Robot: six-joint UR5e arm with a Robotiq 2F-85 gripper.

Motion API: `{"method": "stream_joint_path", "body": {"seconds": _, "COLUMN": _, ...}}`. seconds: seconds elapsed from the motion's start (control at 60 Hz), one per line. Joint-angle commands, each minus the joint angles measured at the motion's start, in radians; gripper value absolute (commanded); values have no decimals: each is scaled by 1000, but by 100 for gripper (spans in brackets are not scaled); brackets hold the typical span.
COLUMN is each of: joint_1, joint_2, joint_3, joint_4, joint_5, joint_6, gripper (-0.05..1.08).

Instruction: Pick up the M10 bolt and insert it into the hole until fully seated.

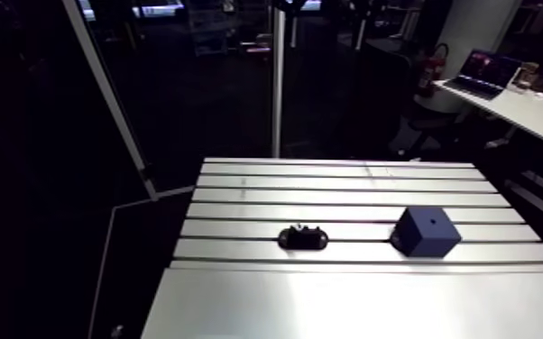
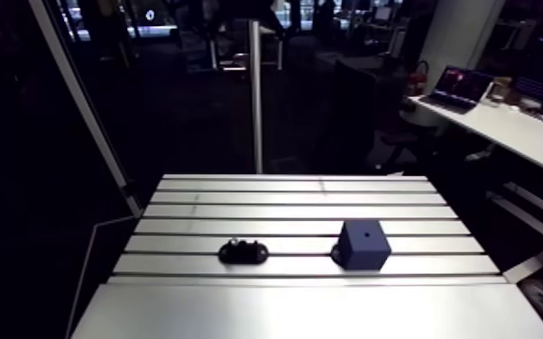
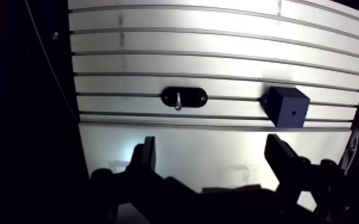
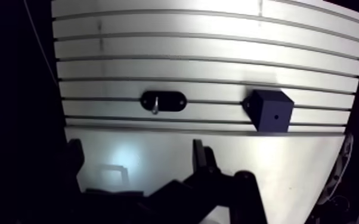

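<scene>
A silver M10 bolt (image 3: 178,100) stands in a black oval holder (image 3: 184,97) on the slotted table; in the arm view the holder (image 1: 303,238) sits left of a dark blue cube (image 1: 426,232). The cube (image 3: 286,106) has a small hole (image 3: 293,112) in one face. My gripper (image 3: 212,156) hangs high above the smooth front plate, well short of both objects. Its two dark fingers (image 3: 144,156) stand wide apart with nothing between them. In the arm view the gripper does not show.
The slotted aluminium table (image 1: 347,194) runs back to a far edge; a smooth plate (image 1: 365,306) covers its near part. A vertical post (image 1: 278,81) stands behind the table, and a slanted white frame bar (image 1: 113,108) is at the left.
</scene>
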Motion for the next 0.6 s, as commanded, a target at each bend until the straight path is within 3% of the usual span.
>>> {"method": "stream_joint_path", "body": {"seconds": 0.017, "joint_1": 6, "joint_2": 12, "joint_3": -13, "joint_4": 1, "joint_5": 3, "joint_6": -1, "gripper": 1}}
{"method": "stream_joint_path", "body": {"seconds": 0.6, "joint_1": 15, "joint_2": -2, "joint_3": 39, "joint_4": -10, "joint_5": -3, "joint_6": -1, "gripper": 1}}
